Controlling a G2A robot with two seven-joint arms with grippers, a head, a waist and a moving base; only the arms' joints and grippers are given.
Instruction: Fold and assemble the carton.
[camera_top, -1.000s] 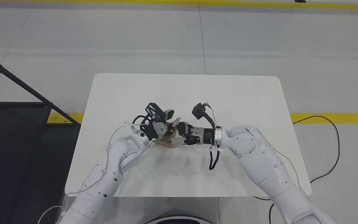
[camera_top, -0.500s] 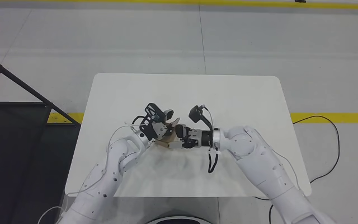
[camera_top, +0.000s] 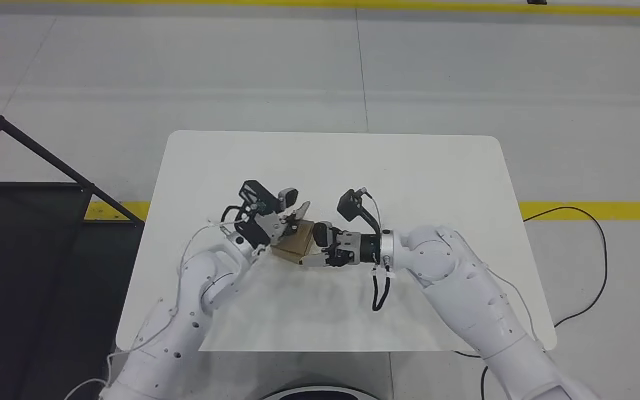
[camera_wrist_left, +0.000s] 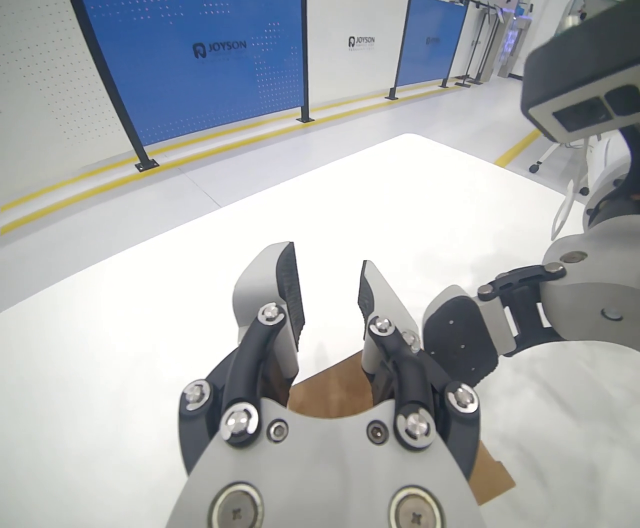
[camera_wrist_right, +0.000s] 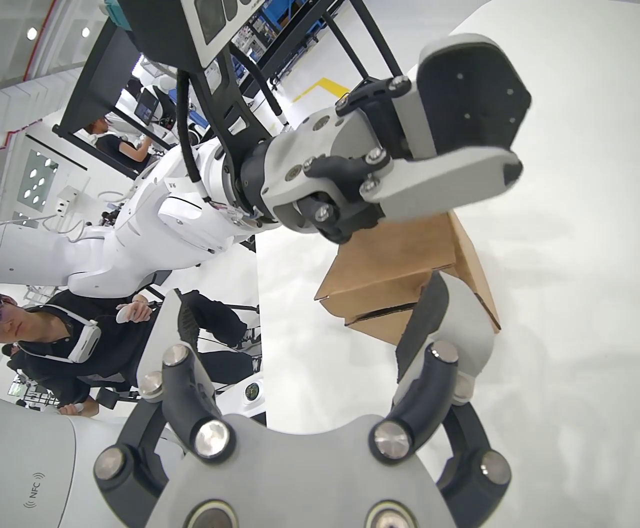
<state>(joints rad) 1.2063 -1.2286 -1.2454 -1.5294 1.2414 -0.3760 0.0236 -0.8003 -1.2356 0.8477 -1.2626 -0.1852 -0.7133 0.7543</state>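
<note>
carton (camera_top: 293, 245) of brown cardboard, partly folded, lies on the white worktop (camera_top: 430, 180) just left of centre in the top view, between the two arms. the left gripper (camera_wrist_left: 327, 270) hangs above it, jaws parted and empty, the board showing beneath them. the right gripper (camera_top: 318, 248) meets it from the right of the frame, jaws spread wide and holding nothing. one finger (camera_wrist_right: 450, 320) sits at the carton's near face, seemingly touching, beside a seam that gapes as a dark slit.

judged from this, the step in hand is pressing the panels square and closing that seam. it would go best with one gripper pinning the body against the worktop while the other pushes the loose panel along its crease, slowly. light board like this is likely to slide or buckle when pushed from one side only. the grippers stand very close together, so a clash of fingers is the plain risk.

no print is visible on the carton. dark lettering shows on the blue panels (camera_wrist_left: 200, 75) across the room, left unread here.
</note>
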